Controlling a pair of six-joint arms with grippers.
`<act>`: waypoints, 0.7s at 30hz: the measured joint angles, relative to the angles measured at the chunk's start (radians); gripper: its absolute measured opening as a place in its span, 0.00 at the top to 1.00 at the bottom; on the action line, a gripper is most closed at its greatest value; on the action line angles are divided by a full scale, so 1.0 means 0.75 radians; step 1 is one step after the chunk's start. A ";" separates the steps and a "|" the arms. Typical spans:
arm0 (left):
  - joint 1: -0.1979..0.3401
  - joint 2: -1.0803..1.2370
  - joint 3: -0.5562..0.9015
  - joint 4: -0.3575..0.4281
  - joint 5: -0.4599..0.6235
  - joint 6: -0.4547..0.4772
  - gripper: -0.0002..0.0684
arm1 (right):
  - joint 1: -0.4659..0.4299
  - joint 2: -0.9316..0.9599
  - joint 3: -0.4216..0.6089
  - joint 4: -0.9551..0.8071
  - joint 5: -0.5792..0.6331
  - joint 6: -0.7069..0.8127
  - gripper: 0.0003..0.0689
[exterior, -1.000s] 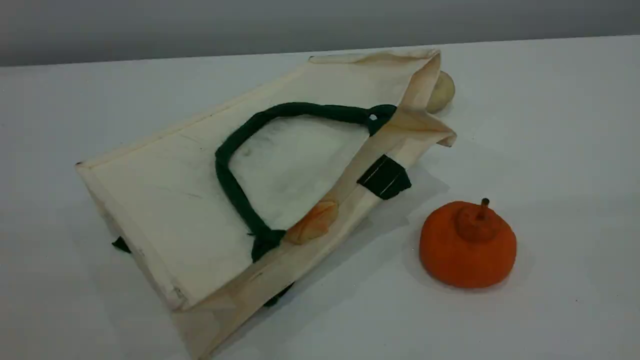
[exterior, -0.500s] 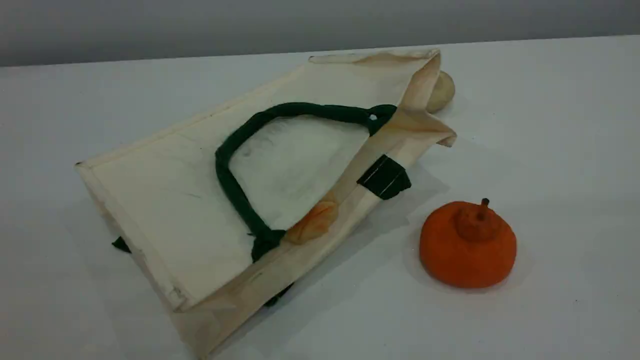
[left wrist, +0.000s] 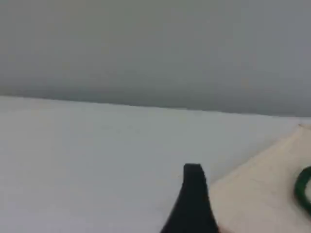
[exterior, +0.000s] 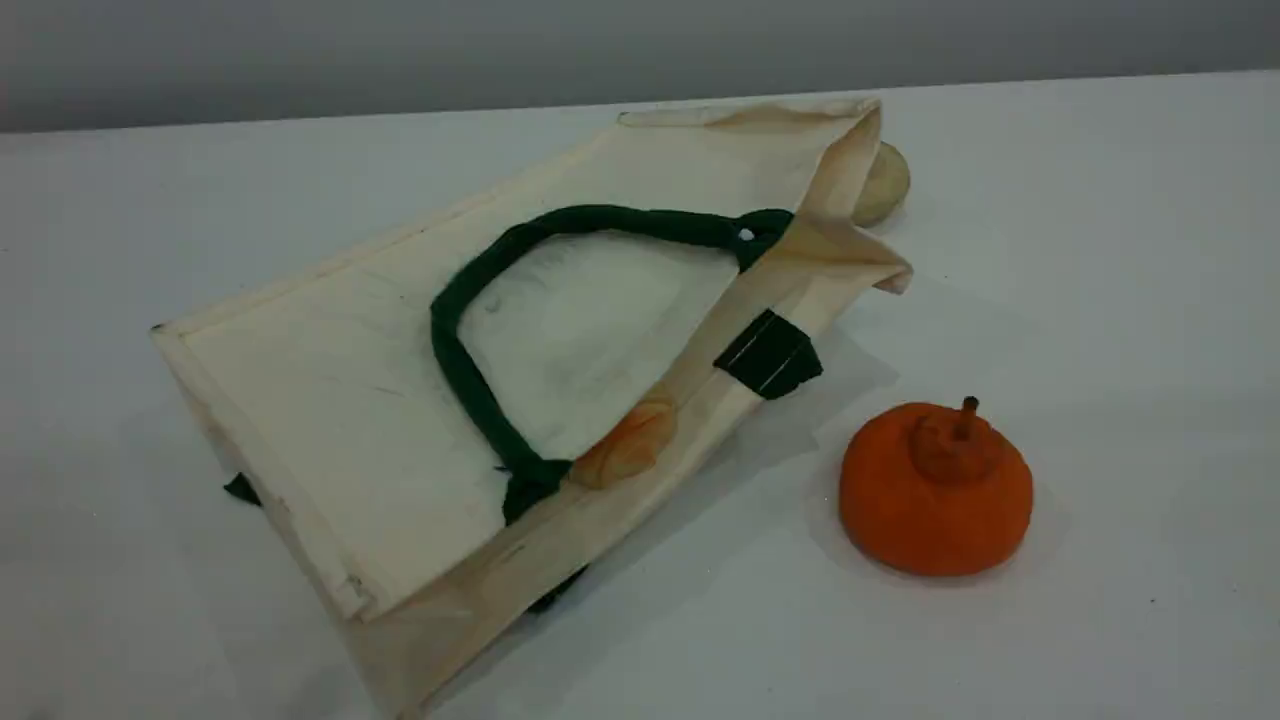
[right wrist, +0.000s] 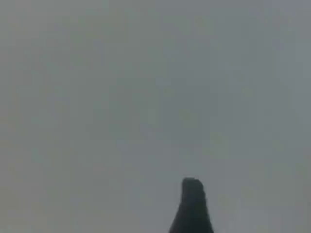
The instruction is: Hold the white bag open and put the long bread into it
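The white bag [exterior: 400, 400] lies flat on its side across the table's middle, its mouth toward the right. Its dark green handle [exterior: 470, 390] rests looped on top. An orange-tan shape [exterior: 628, 447] shows at the mouth edge beside the handle's lower end; I cannot tell whether it is the long bread. Neither arm appears in the scene view. In the left wrist view one dark fingertip [left wrist: 193, 194] hovers over bare table beside a corner of the bag [left wrist: 262, 199]. The right wrist view shows one dark fingertip [right wrist: 192, 204] against plain grey. Nothing is held.
An orange pumpkin-like ball [exterior: 935, 490] sits on the table to the right of the bag. A small round beige bun [exterior: 884, 182] is tucked behind the bag's far right corner. The white table [exterior: 1100, 250] ends at a grey wall.
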 joint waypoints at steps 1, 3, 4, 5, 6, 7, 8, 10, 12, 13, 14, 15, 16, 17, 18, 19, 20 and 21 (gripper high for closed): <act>0.000 0.000 0.000 0.000 0.019 0.034 0.22 | 0.000 0.000 0.000 0.000 0.000 0.000 0.27; 0.000 0.000 0.000 0.000 0.040 0.082 0.22 | 0.000 0.000 0.000 0.000 0.000 0.000 0.27; 0.000 0.000 0.000 0.000 0.041 0.094 0.22 | 0.000 0.000 0.000 0.000 0.000 0.000 0.27; 0.000 0.000 0.000 -0.006 0.051 0.098 0.22 | 0.000 0.000 0.000 0.000 0.000 0.000 0.27; 0.000 0.000 0.000 -0.009 0.066 0.098 0.22 | 0.000 0.000 0.000 0.000 0.000 0.000 0.27; 0.000 0.000 0.000 -0.011 0.084 0.098 0.22 | 0.000 0.000 0.000 0.000 0.000 0.000 0.27; 0.000 0.001 0.000 -0.011 0.099 0.097 0.22 | 0.000 0.000 0.000 0.000 0.000 0.000 0.27; 0.000 0.001 0.000 -0.011 0.119 0.097 0.22 | 0.000 0.000 0.000 0.000 0.000 0.000 0.27; 0.000 0.001 0.000 -0.011 0.119 0.097 0.22 | 0.000 0.000 0.000 0.000 0.000 0.000 0.27; 0.000 0.001 0.000 -0.011 0.119 0.097 0.22 | 0.000 0.000 0.000 0.000 0.000 0.000 0.27; 0.000 0.001 -0.001 -0.011 0.119 0.097 0.22 | 0.000 0.000 0.000 0.000 0.000 0.000 0.27; 0.000 0.001 -0.001 -0.011 0.119 0.097 0.22 | 0.000 0.000 0.000 0.000 0.000 0.000 0.27; 0.000 0.001 -0.001 -0.012 0.119 0.097 0.22 | 0.000 0.000 0.000 0.000 0.000 0.000 0.27; 0.000 0.001 -0.001 -0.012 0.118 0.097 0.22 | 0.000 0.000 0.000 0.000 0.000 0.000 0.27; 0.000 0.001 -0.001 -0.013 0.118 0.097 0.22 | 0.000 0.000 0.000 0.000 0.000 0.000 0.27; 0.000 0.001 -0.001 -0.013 0.118 0.097 0.22 | 0.000 0.000 0.000 0.000 0.000 0.000 0.27; 0.000 0.001 -0.001 -0.013 0.118 0.097 0.22 | 0.000 0.000 0.000 0.000 0.000 0.000 0.27; 0.000 0.001 -0.001 -0.013 0.118 0.097 0.22 | 0.000 0.000 0.000 0.000 0.000 -0.001 0.27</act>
